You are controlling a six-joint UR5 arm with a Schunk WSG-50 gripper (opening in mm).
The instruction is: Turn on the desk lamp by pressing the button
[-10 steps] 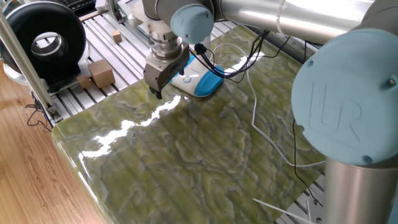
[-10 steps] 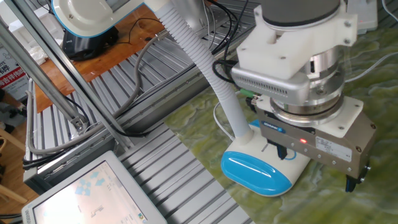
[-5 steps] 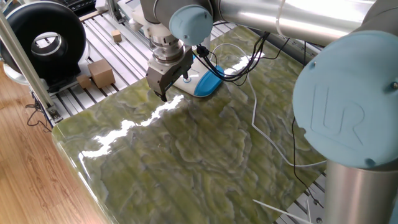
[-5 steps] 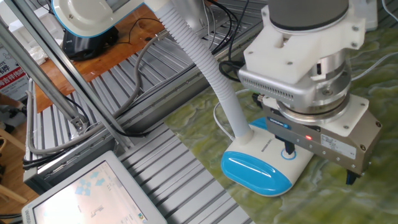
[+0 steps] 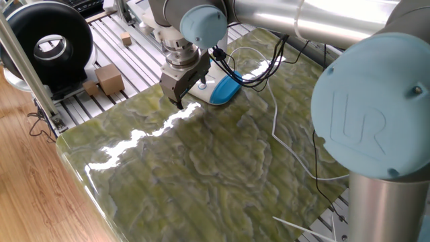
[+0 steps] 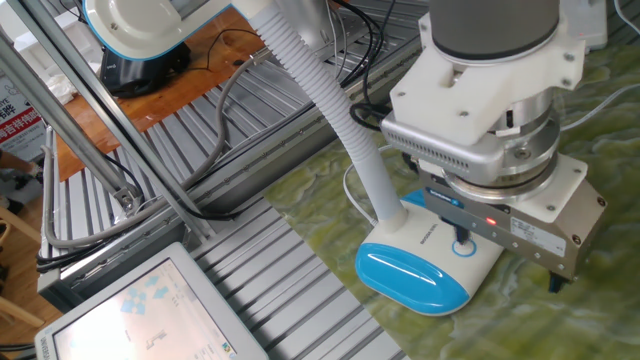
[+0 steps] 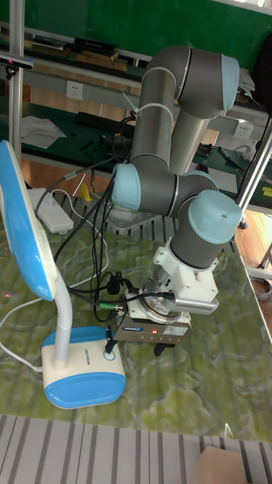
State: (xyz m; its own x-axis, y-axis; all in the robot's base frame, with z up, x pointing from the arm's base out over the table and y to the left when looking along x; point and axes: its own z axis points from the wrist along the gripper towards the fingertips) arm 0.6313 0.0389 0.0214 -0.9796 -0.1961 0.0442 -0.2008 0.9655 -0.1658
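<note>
The desk lamp stands near the table's far edge, its bright-blue base half hidden behind my wrist. The other fixed view shows the base with its white face and the ribbed white stem. The button, a small bluish ring, peeks out just under the gripper body. In the tall view the base sits left of my gripper, whose dark fingertips point down, one at the button, the other at the table beside the lamp. My gripper hangs low over the table's edge; both fingertips show. A clear gap between the fingertips is visible.
The lamp's white cord trails across the green marbled table. Cardboard boxes and a black round device lie off the table's left. A white power strip sits behind the lamp. A tablet screen is below.
The gripper shifted a little sideways, one finger now over the button on the lamp's white face, and sank slightly. The button ring, visible a second ago, still shows under the gripper body.
</note>
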